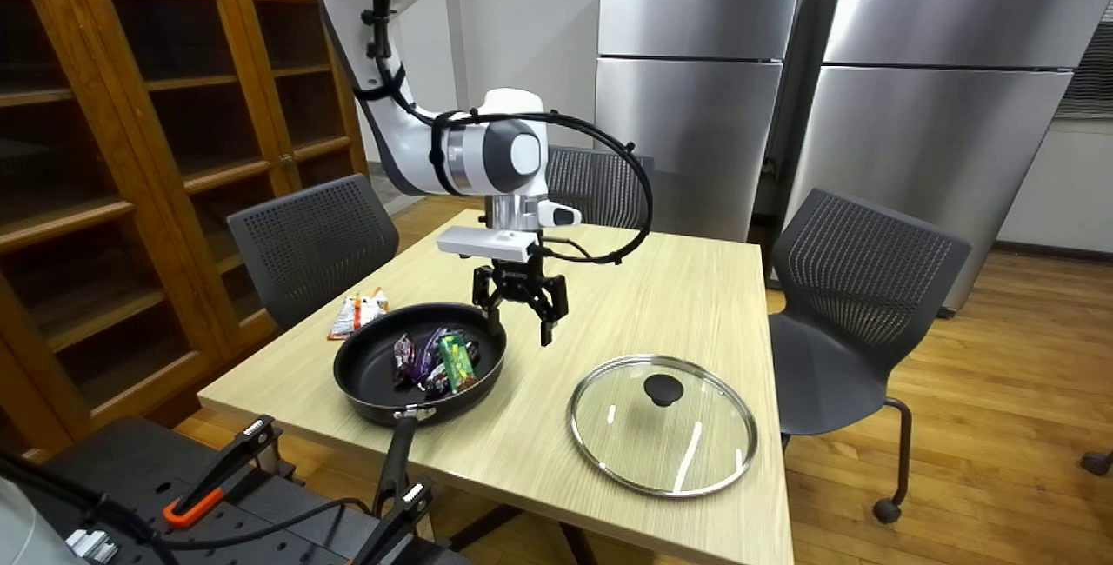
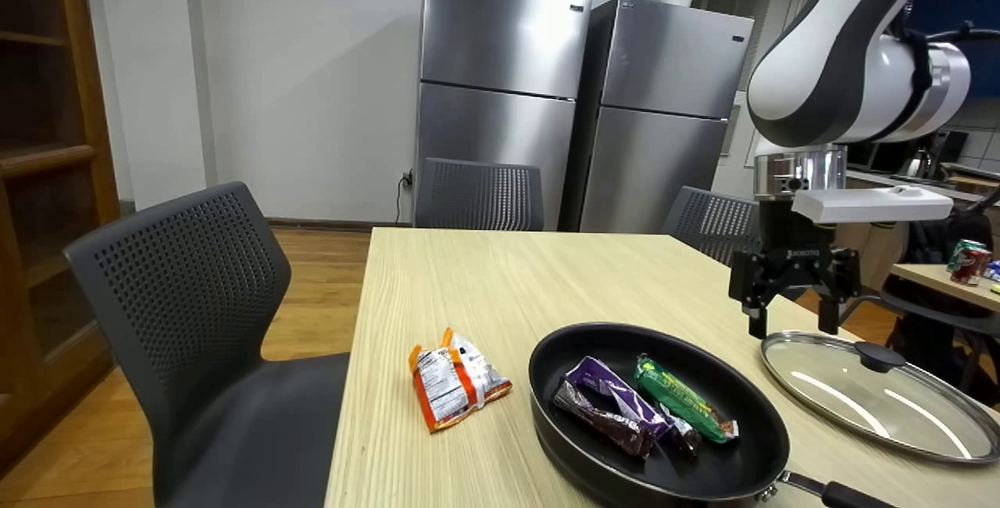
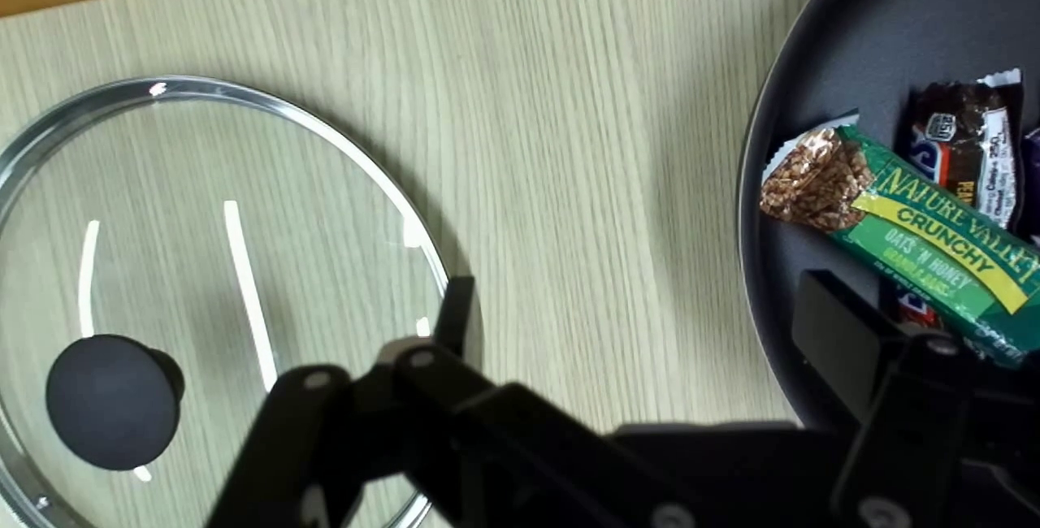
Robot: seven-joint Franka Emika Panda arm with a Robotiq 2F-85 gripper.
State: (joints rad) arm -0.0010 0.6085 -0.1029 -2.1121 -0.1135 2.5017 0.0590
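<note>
Tool [image 2: 793, 322]: I have it spread wide apart, pointing down above the tabletop [image 1: 661, 295]; my wrist view shows it between the pan [image 1: 369, 365] and the glass lid [image 1: 643, 439].
Pan: black, resting on the tabletop, its handle [image 1: 396, 461] reaching past the edge.
Inside pan: a green snack bar [image 2: 681, 398], a purple wrapper [image 2: 617, 395] and a brown wrapper [image 2: 600, 420] lie close together.
Lid: knob [image 1: 663, 388] upward, near the pan but apart from it.
Orange-and-white bag [image 2: 457, 383]: on the tabletop near the pan, opposite the lid.

Two steel refrigerators [image 2: 500, 125], grey chairs [image 2: 187, 273], probably drink cans [image 2: 971, 266].
</note>
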